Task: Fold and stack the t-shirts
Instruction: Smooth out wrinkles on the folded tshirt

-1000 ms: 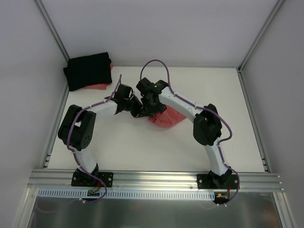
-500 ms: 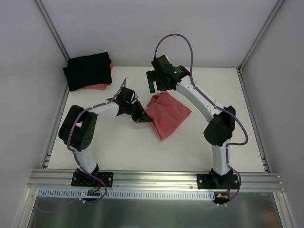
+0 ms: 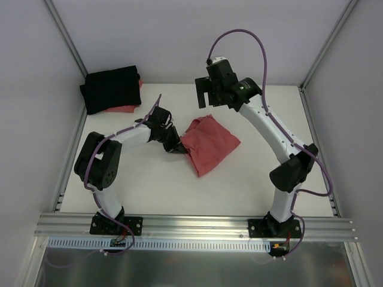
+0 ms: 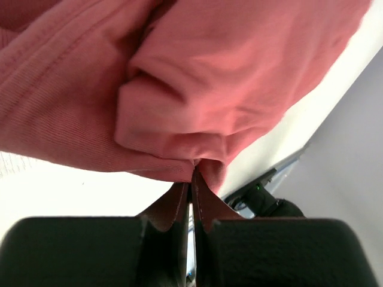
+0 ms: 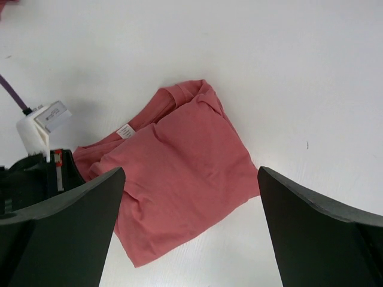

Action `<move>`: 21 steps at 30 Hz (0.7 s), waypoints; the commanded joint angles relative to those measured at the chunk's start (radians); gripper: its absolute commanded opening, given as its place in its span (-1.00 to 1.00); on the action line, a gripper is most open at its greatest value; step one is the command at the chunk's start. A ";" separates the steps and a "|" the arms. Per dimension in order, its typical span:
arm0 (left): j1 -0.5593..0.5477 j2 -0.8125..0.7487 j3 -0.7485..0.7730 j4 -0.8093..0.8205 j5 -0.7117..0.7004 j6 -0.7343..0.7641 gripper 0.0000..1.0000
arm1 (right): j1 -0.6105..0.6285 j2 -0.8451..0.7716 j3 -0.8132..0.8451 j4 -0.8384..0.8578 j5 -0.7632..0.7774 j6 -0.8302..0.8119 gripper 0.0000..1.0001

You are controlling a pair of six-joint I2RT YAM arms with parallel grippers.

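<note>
At the left edge of the coral-red shirt [image 3: 210, 143], left hand [image 3: 181, 150] pinches fabric.

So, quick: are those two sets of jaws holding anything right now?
Left gripper: jaws closed on an edge of the coral-red t-shirt.
Right gripper: jaws open, holding nothing.

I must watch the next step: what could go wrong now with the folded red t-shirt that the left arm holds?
1. The left jaws are shut on only one edge of the coral-red t-shirt; pulling may open the fold.
2. The right jaws are open, raised above the shirt and not touching it, so its other side has no support and may drag or bunch.
</note>
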 commanded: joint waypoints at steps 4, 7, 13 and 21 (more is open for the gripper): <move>0.012 0.067 0.197 -0.138 -0.180 0.133 -1.00 | -0.019 -0.207 -0.080 0.008 0.010 -0.036 0.97; 0.011 0.102 0.283 -0.176 -0.231 0.159 -1.00 | -0.031 -0.252 -0.120 0.006 0.011 -0.038 0.98; 0.011 0.208 0.448 -0.258 -0.329 0.211 -1.00 | -0.053 -0.373 -0.249 0.009 -0.005 -0.038 0.98; 0.014 0.208 0.497 -0.266 -0.377 0.239 0.05 | -0.063 -0.504 -0.422 0.028 -0.025 -0.041 0.98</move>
